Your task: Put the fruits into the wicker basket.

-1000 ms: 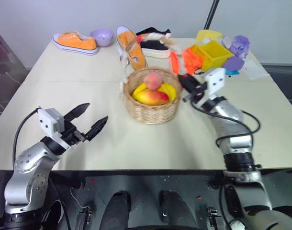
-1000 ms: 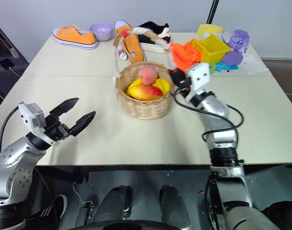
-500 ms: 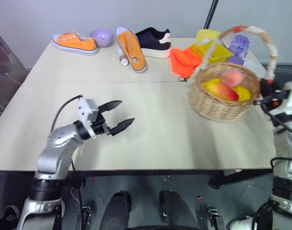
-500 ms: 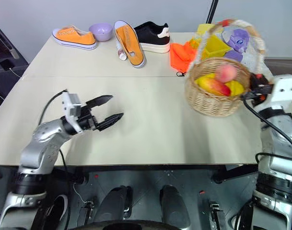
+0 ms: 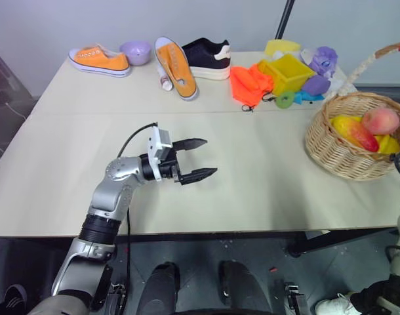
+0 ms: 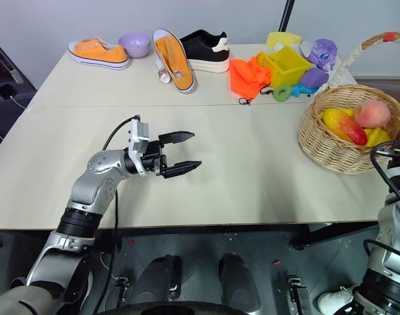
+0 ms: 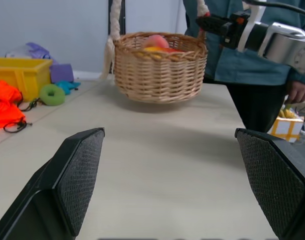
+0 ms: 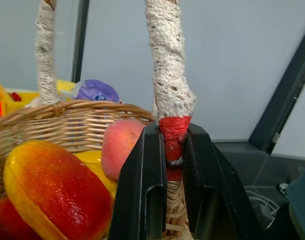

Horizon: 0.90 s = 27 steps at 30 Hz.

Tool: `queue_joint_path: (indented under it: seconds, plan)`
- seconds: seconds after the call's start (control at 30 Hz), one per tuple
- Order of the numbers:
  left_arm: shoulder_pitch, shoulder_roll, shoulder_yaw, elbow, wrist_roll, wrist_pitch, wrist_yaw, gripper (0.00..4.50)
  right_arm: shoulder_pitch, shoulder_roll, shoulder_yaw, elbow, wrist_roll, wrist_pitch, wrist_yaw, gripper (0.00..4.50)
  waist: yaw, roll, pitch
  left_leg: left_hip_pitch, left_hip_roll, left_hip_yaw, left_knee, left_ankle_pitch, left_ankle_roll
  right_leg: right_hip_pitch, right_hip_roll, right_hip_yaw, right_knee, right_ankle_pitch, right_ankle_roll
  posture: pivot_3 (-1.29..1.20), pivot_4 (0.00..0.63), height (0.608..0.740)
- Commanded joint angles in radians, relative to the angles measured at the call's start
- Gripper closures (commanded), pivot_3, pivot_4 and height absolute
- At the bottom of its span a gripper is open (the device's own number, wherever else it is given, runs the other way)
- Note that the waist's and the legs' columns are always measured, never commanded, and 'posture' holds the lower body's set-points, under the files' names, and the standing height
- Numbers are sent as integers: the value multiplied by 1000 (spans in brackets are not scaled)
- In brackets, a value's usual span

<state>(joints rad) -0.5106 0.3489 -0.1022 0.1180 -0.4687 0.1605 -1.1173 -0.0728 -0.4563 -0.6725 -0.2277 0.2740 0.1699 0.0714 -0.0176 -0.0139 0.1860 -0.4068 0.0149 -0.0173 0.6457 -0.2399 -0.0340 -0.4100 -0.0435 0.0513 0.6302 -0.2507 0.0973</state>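
The wicker basket [image 5: 344, 159] hangs just above the table's right edge, its shadow showing beneath it in the left wrist view. Inside lie the red-orange mango [image 5: 355, 132], the pink peach [image 5: 381, 120] and a yellow fruit [image 5: 387, 145]. My right gripper [image 8: 173, 150] is shut on the red end of the basket's whitish handle [image 8: 168, 85], with the mango [image 8: 52, 192] and peach [image 8: 121, 148] close beside it. My left gripper [image 5: 203, 157] is open over the middle of the table, empty and pointing right toward the basket [image 7: 160, 75].
Along the table's far edge lie two orange shoes [image 5: 98, 59] [image 5: 174, 67], a purple bowl [image 5: 136, 50], a black shoe [image 5: 208, 56], an orange cloth [image 5: 250, 83], a yellow cart [image 5: 288, 71] and a green ring [image 5: 284, 100]. A person [image 7: 252, 60] stands behind the basket.
My right gripper has carried the basket from the table's middle to its right edge. My left gripper has moved right toward the middle, still open.
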Motion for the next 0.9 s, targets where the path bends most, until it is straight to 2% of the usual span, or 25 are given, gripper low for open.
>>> queue_joint_path:
  seconds: [0.03,0.13,0.2,0.23,0.43,0.57,0.7,0.8,0.9]
  plan:
    - [9,4,15,-29,-1,-15,-5,0,-14,9,-2,-47,-11,-15,-39,4484,1,1,0,0,0,0,0,0,0,0,0,0,0,0,0,0,150,740]
    - [24,6,18,-41,0,-11,4,0,-9,15,21,-29,-13,-23,-31,4484,1,2,0,0,-1,0,0,0,0,0,-1,0,0,0,0,0,150,740]
    - [27,5,20,-42,1,-11,9,0,-10,23,30,-26,10,-29,-13,3485,1,2,0,0,-1,0,0,0,0,0,-1,0,0,0,0,0,150,740]
    - [28,6,21,-44,-1,-9,9,0,-8,24,34,-28,9,-23,-15,3192,1,2,0,0,-1,0,0,0,0,0,-1,0,0,0,0,0,150,740]
    - [41,18,28,-45,2,-18,9,0,2,25,25,-51,23,-20,-18,117,2,2,0,0,-1,0,0,0,0,0,-1,0,0,0,0,0,150,740]
    - [47,22,36,-35,7,-27,16,0,55,61,9,-143,48,-17,-36,48,4,2,0,0,-1,0,0,0,0,0,-1,0,0,0,0,0,150,740]
    - [68,36,56,-36,6,-33,24,0,158,158,40,-304,72,-47,-42,48,3,2,0,0,0,-1,0,0,0,0,-1,0,0,0,1,0,150,740]
    - [96,58,94,-49,2,-37,47,0,248,214,122,-400,4,-115,-18,48,-2,2,0,0,0,-1,0,0,0,0,-1,0,0,-1,1,0,150,740]
    - [139,77,136,-65,13,-54,89,0,316,245,279,-439,-71,-197,44,48,-3,3,0,1,1,0,0,0,0,1,-1,0,0,0,0,0,150,740]
